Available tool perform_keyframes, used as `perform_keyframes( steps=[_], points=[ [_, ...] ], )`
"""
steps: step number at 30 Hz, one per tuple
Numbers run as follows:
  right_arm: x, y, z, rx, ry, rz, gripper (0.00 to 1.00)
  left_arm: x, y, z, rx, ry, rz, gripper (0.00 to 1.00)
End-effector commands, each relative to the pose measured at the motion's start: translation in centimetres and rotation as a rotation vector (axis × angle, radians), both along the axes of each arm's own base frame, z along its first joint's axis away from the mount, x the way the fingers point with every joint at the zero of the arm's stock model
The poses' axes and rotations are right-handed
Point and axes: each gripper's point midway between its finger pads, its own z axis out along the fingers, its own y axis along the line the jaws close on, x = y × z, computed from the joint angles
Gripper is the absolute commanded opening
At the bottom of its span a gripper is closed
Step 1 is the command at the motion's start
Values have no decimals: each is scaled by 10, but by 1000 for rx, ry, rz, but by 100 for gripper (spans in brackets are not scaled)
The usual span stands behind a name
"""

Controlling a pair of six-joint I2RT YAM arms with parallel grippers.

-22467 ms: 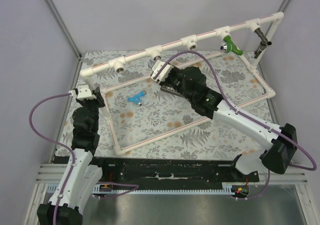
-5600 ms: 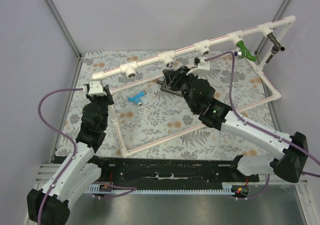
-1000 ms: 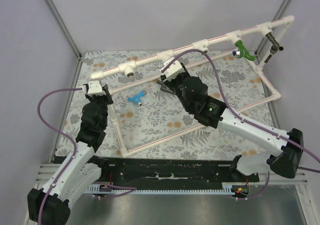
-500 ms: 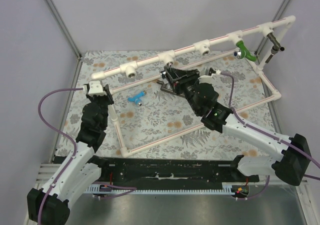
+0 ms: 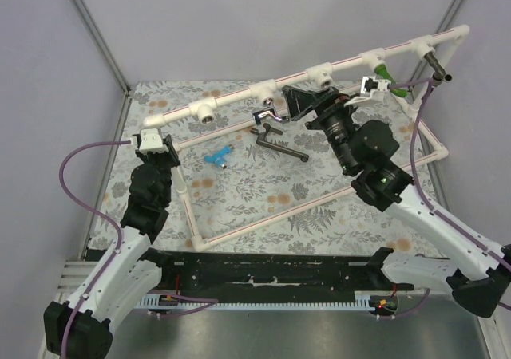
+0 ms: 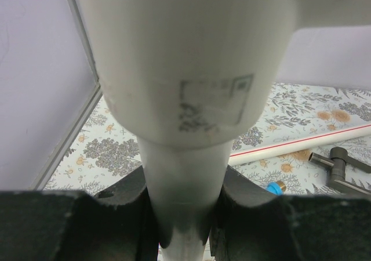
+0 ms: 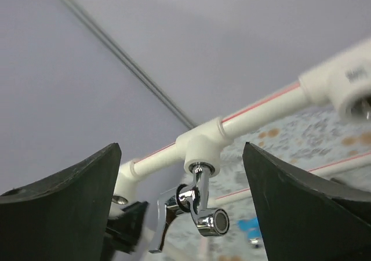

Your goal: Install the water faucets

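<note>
1. step in hand, by judgement: seating of silver faucet [image 7: 196, 206] in a tee of white pipe frame [image 5: 239, 96]; hangs spout-down from the top rail, toward the far edge of the table [image 5: 319, 215], about mid-width.
2. right gripper [image 5: 294, 105]: spread wide, empty, just beside that faucet without touching it.
3. left gripper [image 5: 154, 142]: clenched around an upright of the frame near the far left corner, apparently steadying it.
4. seemingly installed: green faucet [image 5: 382, 75] and dark faucet [image 5: 437, 62], both toward the far right corner.
5. not yet fitted: light blue faucet [image 5: 217, 157] and dark grey lever faucet [image 5: 281, 144], lying loose mid-table inside the frame's base; left open tee [image 5: 209, 115] and right open tee [image 5: 323, 80] on either side of the silver one.
6. next move, probably: go back to the silver faucet, grip it again, turn it further into its tee; calls for a firm hold on the frame.
7. surface: cloth [image 5: 239, 195] printed with ferns and flowers; room: plain lilac walls [image 5: 239, 24], metal posts [image 5: 93, 32] in the corners.
</note>
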Motion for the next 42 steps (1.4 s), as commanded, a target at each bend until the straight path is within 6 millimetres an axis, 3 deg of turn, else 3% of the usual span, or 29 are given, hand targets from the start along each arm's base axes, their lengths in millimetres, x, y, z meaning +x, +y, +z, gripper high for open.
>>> perform_keyframes(
  steps=[1, 7, 9, 18, 26, 30, 34, 42],
  points=[
    [-27, -3, 34, -735, -347, 54, 94, 0, -6, 16, -67, -50, -22, 2],
    [-47, 1, -5, -1520, -699, 176, 98, 0, -6, 16, -65, -48, -22, 2],
    [-50, 5, -16, -1670, -794, 181, 98, 0, -6, 15, -63, -47, -22, 2],
    [-41, 37, -20, -1911, -995, 98, 98, 0, -5, 16, -60, -48, -19, 2],
    [-6, 65, -34, -1964, -918, -34, 95, 0, -5, 17, -61, -51, -19, 2],
    [14, 66, -26, -1873, -786, -183, 83, 0, -5, 17, -61, -51, -16, 2],
    [19, 59, -14, -1631, -624, -261, 56, -1, -4, 17, -62, -51, -14, 2],
    [1, 51, -4, -678, -203, -160, 21, 1, -5, 15, -62, -47, -14, 2]
  ],
)
